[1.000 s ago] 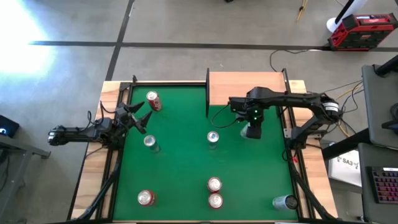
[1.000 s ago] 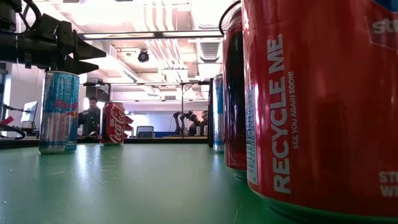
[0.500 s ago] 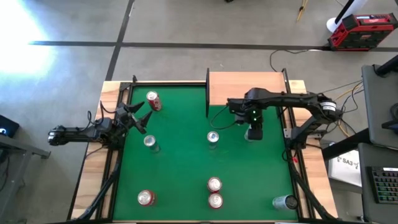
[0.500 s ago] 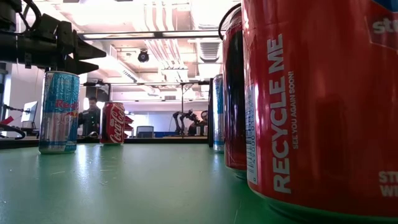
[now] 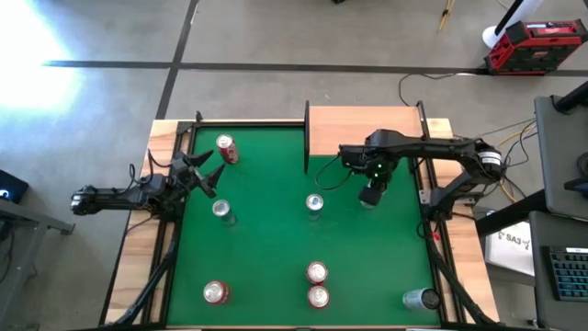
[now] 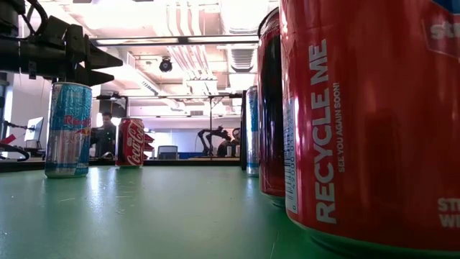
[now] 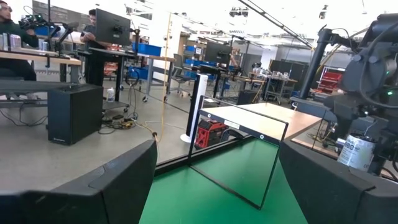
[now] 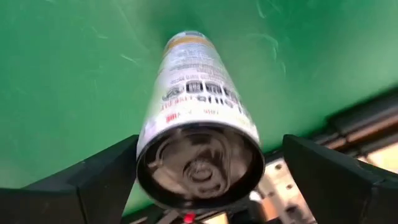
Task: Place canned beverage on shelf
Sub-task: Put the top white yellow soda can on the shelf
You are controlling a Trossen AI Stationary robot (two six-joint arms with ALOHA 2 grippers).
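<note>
can on felt, before shelf

Both arms are dark, near black, built of slim jointed links. The right arm carries a small green light near its wrist and a thin black cable looping off it; a pale silver band shows at its elbow. The left arm ends in pointed, wedge-shaped black fingers. Up close, the fingers are matte black, broad, flat-faced and angular.
</note>
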